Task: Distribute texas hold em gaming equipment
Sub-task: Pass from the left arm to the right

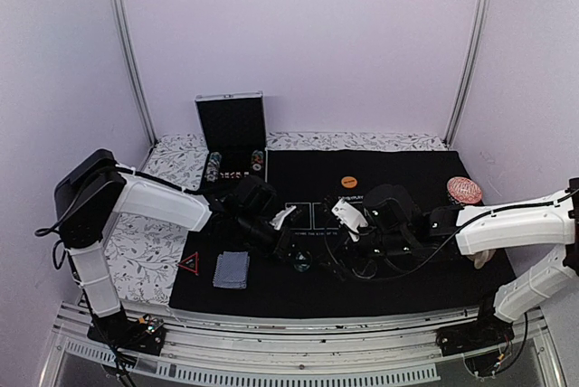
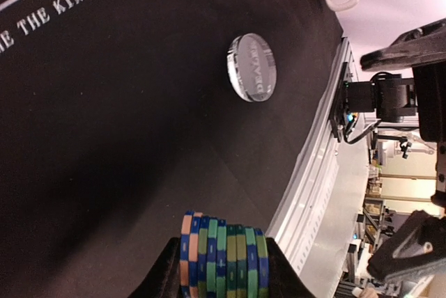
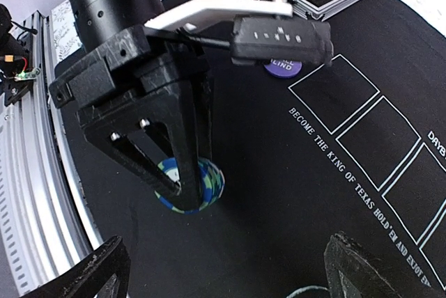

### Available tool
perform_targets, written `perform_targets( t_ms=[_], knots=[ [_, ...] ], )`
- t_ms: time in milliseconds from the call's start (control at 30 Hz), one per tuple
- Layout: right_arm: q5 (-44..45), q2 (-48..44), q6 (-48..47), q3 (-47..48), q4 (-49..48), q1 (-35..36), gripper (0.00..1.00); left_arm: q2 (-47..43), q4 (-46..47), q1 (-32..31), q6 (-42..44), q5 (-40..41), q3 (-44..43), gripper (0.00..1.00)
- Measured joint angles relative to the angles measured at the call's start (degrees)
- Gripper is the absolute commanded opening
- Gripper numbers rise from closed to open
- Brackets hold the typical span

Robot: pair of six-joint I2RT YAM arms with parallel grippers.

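Pinching a poker-chip stack (image 2: pixel 223 260) edgewise — the left tool (image 2: pixel 223 273).

High rear overview, wrist views close, sharing the mat (image 1: pixel 407 174)

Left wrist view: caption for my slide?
Left gripper clamps a poker chip stack; clear disc lies on the black mat ahead.

Chip stack (image 2: pixel 223 256) between left gripper (image 2: pixel 223 273) fingers: edges striped orange, blue, green. Ahead of that gripper: clear disc (image 2: pixel 251 67) on black mat (image 2: pixel 104 145) with white lettering. To its left: red triangle marker (image 1: pixel 189 264), grey-blue cards (image 1: pixel 232 269).
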State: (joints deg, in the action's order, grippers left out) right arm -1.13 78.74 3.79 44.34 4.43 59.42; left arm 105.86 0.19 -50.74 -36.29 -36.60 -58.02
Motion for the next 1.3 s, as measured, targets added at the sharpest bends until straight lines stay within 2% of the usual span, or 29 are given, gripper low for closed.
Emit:
perform_targets(
  t_ms=[267,533,800,933,1300],
  knots=[
    [-1.16,5.9,-3.61,-2.58,-11.13,1.05,0.95,4.81,2.62,0.0,-1.51,-1.84,0.0,0.0],
    [-1.99,18.69,-7.98,-1.7,-16.87,2.99,0.91,7.15,3.48,0.24,-1.49,-3.04,-0.24,0.0],
    [-1.88,22.16,-11.58,-0.94,-22.56,3.21,0.78,7.85,4.24,0.57,-1.49,-4.46,-0.46,0.0],
    [-1.49,24.15,-12.33,-0.74,-23.45,3.21,0.66,8.0,4.37,0.72,-1.46,-4.83,-0.5,0.0],
    [-0.22,26.58,-12.83,-0.72,-26.01,3.21,0.58,8.28,4.72,0.87,-1.49,-5.4,-0.55,0.0]
  ],
)
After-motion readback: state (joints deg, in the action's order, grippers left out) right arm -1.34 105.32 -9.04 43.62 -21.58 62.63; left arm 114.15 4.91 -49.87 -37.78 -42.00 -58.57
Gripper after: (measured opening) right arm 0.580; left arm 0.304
